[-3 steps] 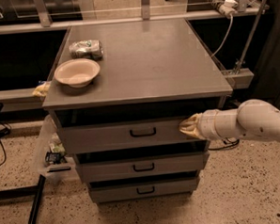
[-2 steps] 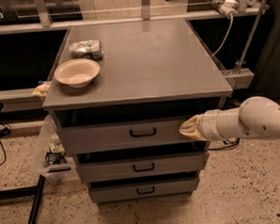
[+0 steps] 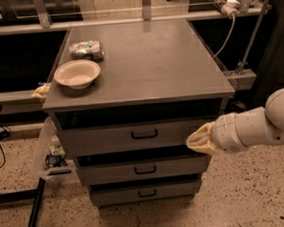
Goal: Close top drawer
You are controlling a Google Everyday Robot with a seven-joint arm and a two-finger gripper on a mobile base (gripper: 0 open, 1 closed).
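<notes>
The top drawer [image 3: 110,136] is a wide grey metal drawer with a small black loop handle [image 3: 144,134] at its centre. It stands pulled out a little from under the cabinet top, with a dark gap above its front. My gripper [image 3: 197,140] comes in from the right on a white arm. Its yellowish tips are held clear in front of the right end of the top drawer's front.
Two lower grey drawers [image 3: 143,170] sit below, also slightly out. On the cabinet top [image 3: 153,62] stand a beige bowl [image 3: 77,73] and a crumpled bag [image 3: 86,49]. A clear bin [image 3: 51,153] and a black pole [image 3: 35,214] are at the left on the floor.
The gripper has moved back from the right end of the drawer front; the drawer looks much the same.
</notes>
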